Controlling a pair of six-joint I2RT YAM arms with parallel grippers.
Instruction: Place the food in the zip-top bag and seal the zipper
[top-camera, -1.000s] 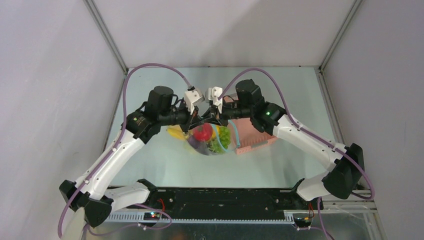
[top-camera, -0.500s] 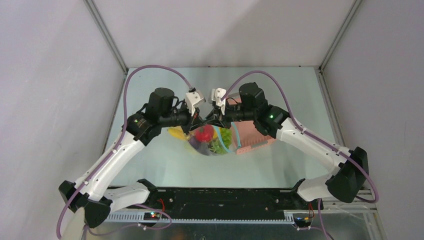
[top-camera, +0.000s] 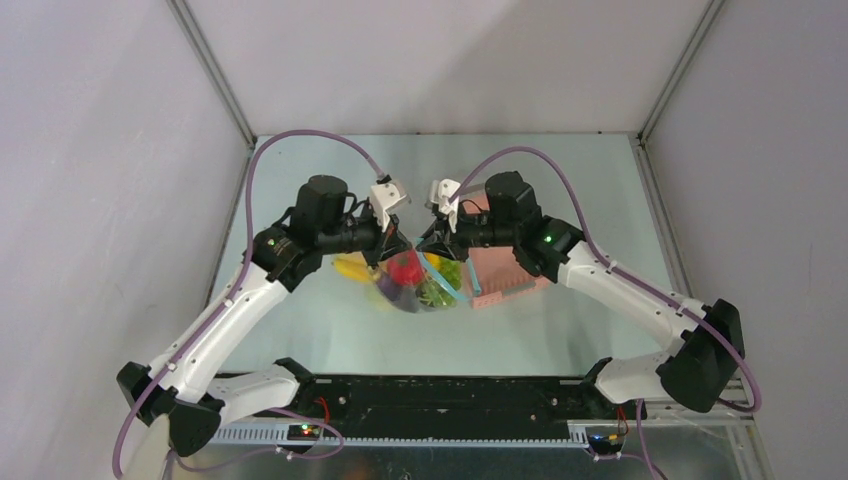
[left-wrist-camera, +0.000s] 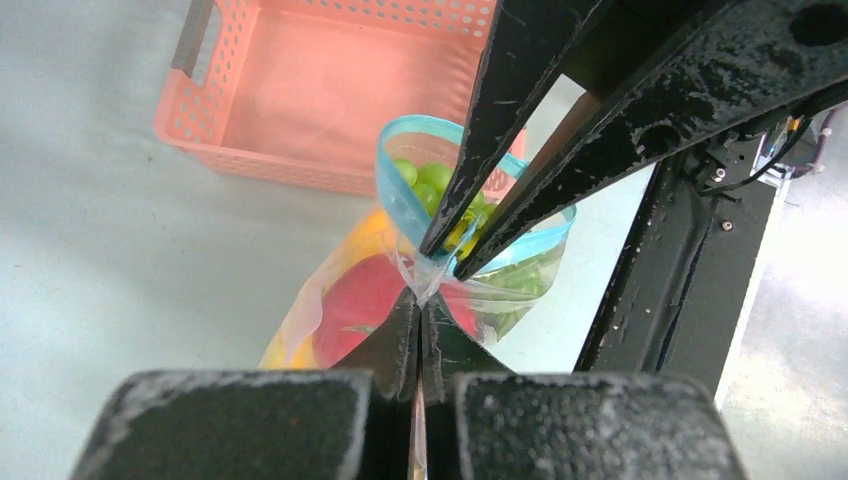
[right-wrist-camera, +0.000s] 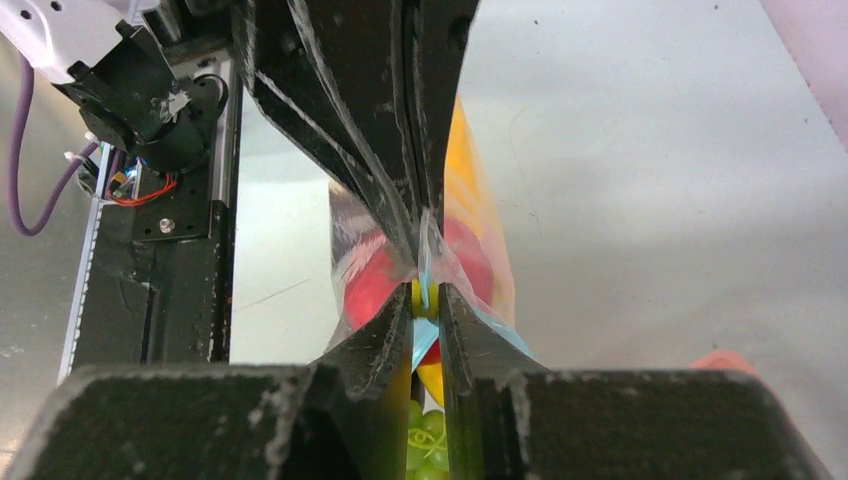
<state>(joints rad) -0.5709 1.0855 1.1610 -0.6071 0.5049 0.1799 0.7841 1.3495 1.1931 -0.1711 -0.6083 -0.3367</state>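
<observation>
Right now the bag (top-camera: 412, 292) is in the middle of the table (top-camera: 330, 335), just beside the pink basket (top-camera: 512, 272). It is held up by its top edge. I cannot tell if its bottom rests on the table. The food is inside: a red fruit (left-wrist-camera: 352, 300), green grapes (left-wrist-camera: 425, 178) and a banana (top-camera: 352, 268) show through the clear plastic. No food shows in the basket.

The zipper (left-wrist-camera: 392, 190) is not shut all the way. In the left wrist view the blue strip makes an open loop just past the pinch, with grapes right under it.

The left gripper (left-wrist-camera: 418, 300) has its jaws pressed fully together on the clear plastic at the bag's top edge. The right gripper (right-wrist-camera: 425, 298) has its jaws almost together, with only a thin gap, and the blue strip is squeezed in that gap. The two sets of tips are nearly touching.

I think the step in hand is closing the zipper. To do it well, the left gripper should hold its spot and not move. The right one should squeeze the strip and slide along it to the far end. The strip should be pulled straight, not up, so the bag does not slip out. The grapes may poke into the mouth and stop it closing.
</observation>
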